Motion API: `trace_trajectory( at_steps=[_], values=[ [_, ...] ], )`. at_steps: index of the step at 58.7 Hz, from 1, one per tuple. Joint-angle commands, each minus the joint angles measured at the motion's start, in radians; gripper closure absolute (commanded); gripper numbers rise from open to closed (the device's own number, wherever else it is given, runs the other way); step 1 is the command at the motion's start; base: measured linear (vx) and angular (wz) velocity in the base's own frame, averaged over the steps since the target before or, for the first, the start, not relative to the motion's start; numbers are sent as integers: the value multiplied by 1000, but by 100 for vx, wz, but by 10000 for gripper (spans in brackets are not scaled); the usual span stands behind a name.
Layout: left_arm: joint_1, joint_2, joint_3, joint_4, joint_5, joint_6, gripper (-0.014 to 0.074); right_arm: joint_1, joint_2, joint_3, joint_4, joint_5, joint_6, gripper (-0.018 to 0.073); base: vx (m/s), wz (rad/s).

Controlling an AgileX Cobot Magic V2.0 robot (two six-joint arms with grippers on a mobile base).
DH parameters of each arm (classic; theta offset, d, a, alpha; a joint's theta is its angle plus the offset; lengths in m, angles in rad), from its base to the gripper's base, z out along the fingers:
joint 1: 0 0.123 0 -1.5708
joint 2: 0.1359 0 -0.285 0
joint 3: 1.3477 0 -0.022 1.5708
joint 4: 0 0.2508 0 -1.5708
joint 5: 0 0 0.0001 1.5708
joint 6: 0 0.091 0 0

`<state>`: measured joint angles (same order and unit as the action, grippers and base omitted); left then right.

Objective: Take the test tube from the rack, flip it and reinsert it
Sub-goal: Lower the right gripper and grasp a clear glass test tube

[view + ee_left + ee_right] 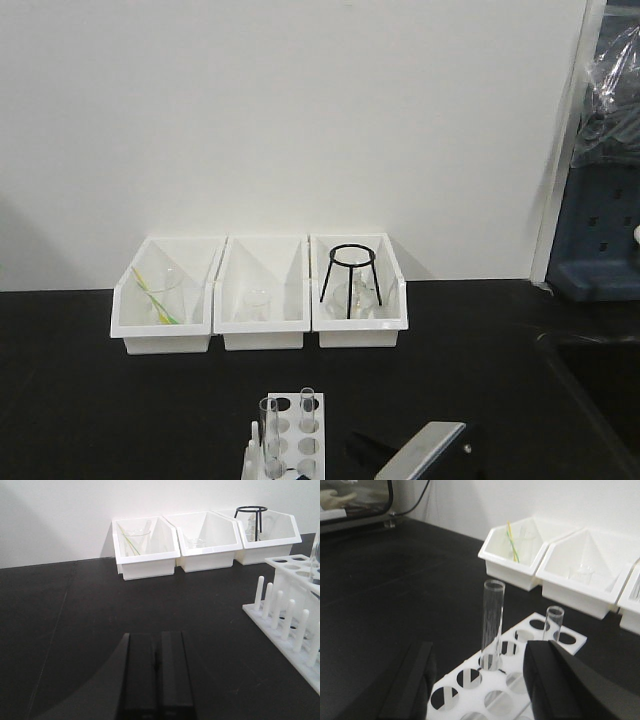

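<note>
I had the right claw (481, 652) spread wide with nothing in its grip. Its dark fingers (405, 685) sat low at 7 and 5 o'clock in the wrist view, with the rack (294, 435) lying beyond the gap between them. The test tube (270, 432) stood upright in a hole on the rack's 9 o'clock side, open rim up and untouched by either finger. A thinner tube (307, 405), also upright, stood in a hole at about 1 o'clock from it, apart from it.

The left claw (156, 636) was closed, its two fingers pressed flat together with only a thin seam between them and nothing caught there. It hung low over bare black desk (100, 400). From its camera the rack lay off at 3 o'clock, with its row of short white pegs (280, 615) along the near edge.

In the front view the rack sat at 6 o'clock on the desk. Three white bins (263, 340) lined the wall at 12 o'clock, well apart from the rack. The 9 o'clock bin held a glass beaker (160, 290) with yellow-green sticks (152, 293). The middle bin held a small beaker (256, 303), and the 3 o'clock bin held a black wire stand (350, 280).
</note>
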<state>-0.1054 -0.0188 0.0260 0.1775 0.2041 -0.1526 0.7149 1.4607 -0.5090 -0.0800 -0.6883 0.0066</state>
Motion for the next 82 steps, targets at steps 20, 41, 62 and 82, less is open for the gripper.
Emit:
trace_trajectory(
  at_steps=[20,41,62,82],
  values=[
    [0,-8,-4,-5,-83,-10,603,1,186,-218,-18,-110,-1,116,0,0],
    [0,-8,-4,-5,-83,-10,603,-5,308,-325,2,-115,-29,116,0,0],
    [0,-8,-4,-5,-83,-10,603,-7,372,-385,46,-124,-46,134,0,0],
    [0,-8,-4,-5,-83,-10,603,-7,372,-385,46,-140,-48,575,0,0]
  ],
)
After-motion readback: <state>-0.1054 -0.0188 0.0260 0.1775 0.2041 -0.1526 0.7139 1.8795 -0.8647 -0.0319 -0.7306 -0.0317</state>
